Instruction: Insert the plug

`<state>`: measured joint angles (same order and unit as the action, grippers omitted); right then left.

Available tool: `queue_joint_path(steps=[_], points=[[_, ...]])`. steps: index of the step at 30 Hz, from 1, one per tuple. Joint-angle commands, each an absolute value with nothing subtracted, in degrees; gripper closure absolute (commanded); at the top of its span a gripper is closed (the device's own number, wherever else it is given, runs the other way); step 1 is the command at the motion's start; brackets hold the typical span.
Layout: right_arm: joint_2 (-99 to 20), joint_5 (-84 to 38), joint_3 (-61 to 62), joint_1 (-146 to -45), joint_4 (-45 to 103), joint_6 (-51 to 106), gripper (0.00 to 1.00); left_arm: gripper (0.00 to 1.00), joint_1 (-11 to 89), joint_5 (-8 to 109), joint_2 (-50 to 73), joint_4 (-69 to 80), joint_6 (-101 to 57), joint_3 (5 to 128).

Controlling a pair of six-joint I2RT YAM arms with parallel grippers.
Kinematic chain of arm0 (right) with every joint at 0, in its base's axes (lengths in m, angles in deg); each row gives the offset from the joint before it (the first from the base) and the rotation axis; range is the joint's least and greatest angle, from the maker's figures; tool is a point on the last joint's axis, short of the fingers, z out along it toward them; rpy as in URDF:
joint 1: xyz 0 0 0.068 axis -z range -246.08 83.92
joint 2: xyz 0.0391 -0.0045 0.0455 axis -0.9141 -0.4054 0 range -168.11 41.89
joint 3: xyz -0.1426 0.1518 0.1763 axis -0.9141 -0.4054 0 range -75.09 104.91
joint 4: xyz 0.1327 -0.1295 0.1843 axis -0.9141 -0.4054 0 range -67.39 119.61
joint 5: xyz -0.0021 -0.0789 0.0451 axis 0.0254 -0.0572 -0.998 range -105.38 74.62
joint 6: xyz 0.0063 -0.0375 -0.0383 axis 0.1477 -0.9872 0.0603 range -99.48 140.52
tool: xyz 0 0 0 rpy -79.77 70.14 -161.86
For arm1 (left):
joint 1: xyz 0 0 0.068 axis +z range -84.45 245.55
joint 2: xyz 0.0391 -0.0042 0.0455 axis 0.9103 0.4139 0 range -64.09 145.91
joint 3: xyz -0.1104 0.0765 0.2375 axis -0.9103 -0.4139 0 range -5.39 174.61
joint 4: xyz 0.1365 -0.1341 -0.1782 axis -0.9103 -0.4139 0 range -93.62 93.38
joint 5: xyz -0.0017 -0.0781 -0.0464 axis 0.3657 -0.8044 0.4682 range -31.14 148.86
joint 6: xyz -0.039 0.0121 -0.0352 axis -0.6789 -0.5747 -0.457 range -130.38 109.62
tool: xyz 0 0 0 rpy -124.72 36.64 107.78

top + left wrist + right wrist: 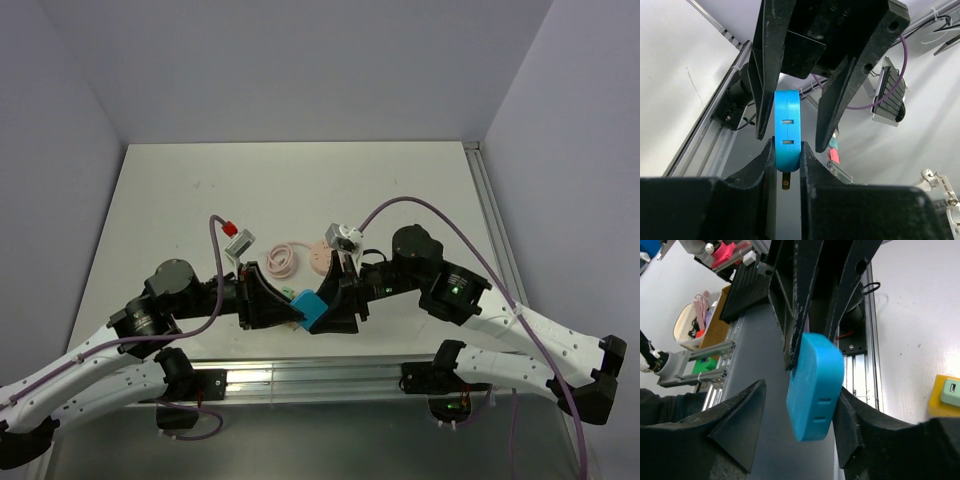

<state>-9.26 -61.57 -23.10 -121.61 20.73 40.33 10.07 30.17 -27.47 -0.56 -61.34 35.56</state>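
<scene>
High above the near part of the white table [300,180], the blue plug [787,132] is pinched edge-on in the narrow jaws of the left gripper [787,150]. The right gripper [800,390] straddles its other end, jaws partly spread, touching one face with a gap at the other.

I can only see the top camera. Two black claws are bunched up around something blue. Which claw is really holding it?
Observer: The left gripper is. Its wrist view shows both fingers pressed on the flat sides of the blue plug.
Operator: Is the other claw grabbing it too?
Observer: No. The right gripper straddles the plug, but in its wrist view one finger stands clear of it.
Operator: Does the plug have holes?
Observer: Yes. The left wrist view shows two small rectangular slots on its narrow edge.
</scene>
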Motion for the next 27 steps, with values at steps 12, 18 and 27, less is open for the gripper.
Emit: queue_joint_path(steps=[12,18,27], points=[[-15.50,-60.99,-17.70,-124.27,25.74,42.31,0.82,1.00,10.18,28.62,-28.06,5.23,-62.42,34.60],[-16.82,-60.55,-17.08,-125.15,24.07,42.14,1.00,0.55,10.18,36.09,-30.86,-1.80,-60.75,36.09],[-16.99,-61.34,-17.08,-125.50,24.86,42.84,1.00,0.67,10.18,39.97,-33.86,-4.00,-59.78,36.09]])
